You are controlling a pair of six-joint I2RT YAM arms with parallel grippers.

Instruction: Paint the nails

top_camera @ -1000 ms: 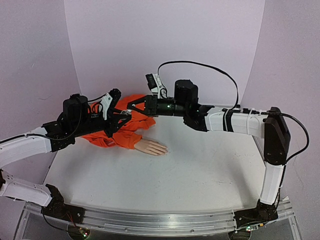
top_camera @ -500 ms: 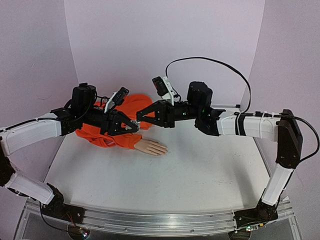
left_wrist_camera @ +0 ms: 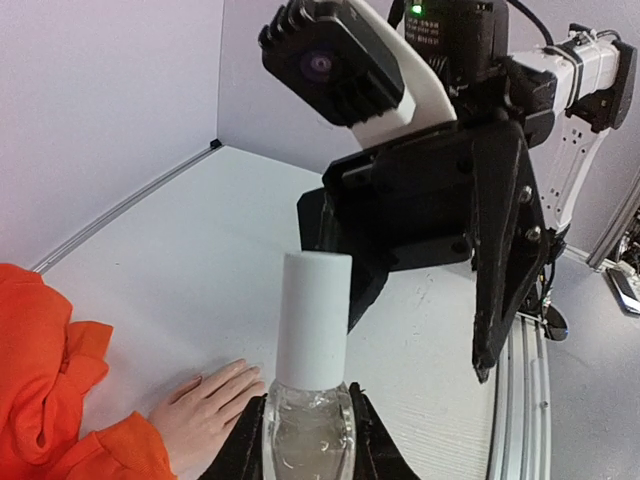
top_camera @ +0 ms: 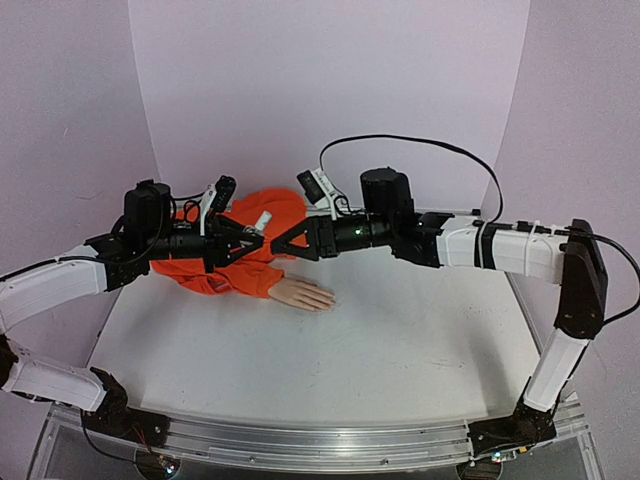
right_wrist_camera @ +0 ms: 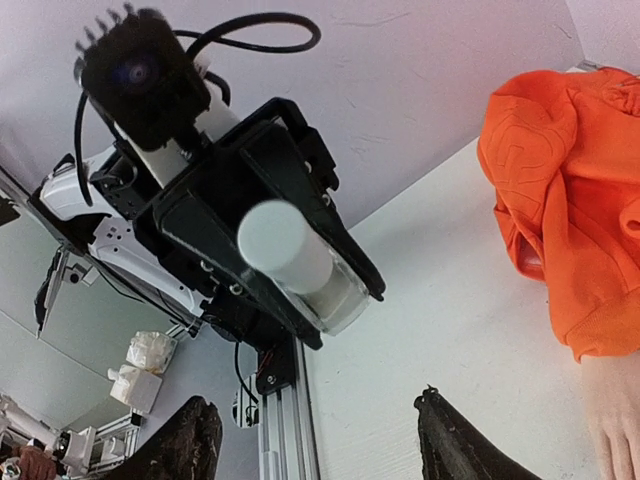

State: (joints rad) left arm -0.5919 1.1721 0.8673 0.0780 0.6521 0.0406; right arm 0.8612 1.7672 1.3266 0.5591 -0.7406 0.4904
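White tabletop (top_camera: 400,320) seen from above, with two robot arms reaching in from either side and meeting over its back left part. Beneath them lies a crumpled orange sleeve (top_camera: 235,272). A pale mannequin hand (top_camera: 302,294) sticks out of its cuff, flat on the tabletop, fingers pointing right. The left end effector (left_wrist_camera: 308,432) is clamped on a small clear bottle (left_wrist_camera: 308,445) with a white cap (left_wrist_camera: 314,315). The right end effector (top_camera: 278,245) faces the cap from close by, its fingers spread apart. The nails (top_camera: 331,299), at the mannequin's fingertips, are too small to make out.
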